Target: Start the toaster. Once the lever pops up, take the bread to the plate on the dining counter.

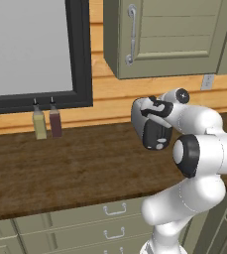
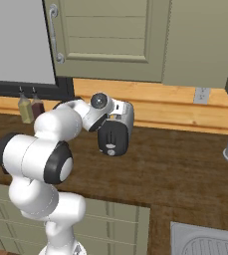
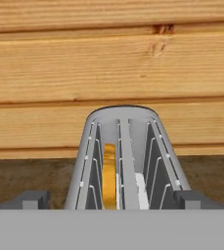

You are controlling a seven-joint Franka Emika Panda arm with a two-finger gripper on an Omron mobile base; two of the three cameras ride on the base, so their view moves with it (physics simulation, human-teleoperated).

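Right up close, the white robot arm with its dark joints (image 1: 194, 163) folds over the dark-brown wood-grain counter (image 1: 70, 168), and its two-finger gripper (image 3: 111, 199) hangs just above a grey metal two-slot toaster (image 3: 125, 161). The two dark fingertips (image 3: 33, 199) stand as wide apart as they go, one on each side of the toaster's body, and they have hold of nothing. Down in the toaster's left slot sits the tan-golden slice of bread (image 3: 109, 176), standing on edge between the wire guides; something pale shows in the right slot, too unclear to name. Behind the toaster runs a wall of honey-coloured wooden planks (image 3: 111, 63). In the left base view, the hand sits low over the counter, near the back wall. Over to the left, two small condiment bottles, one yellowish (image 1: 39, 124) and one dark red (image 1: 55, 122), stand side by side beneath a black-framed window (image 1: 80, 54). A grey-green cabinet door with a metal handle (image 1: 169, 34) hangs overhead.
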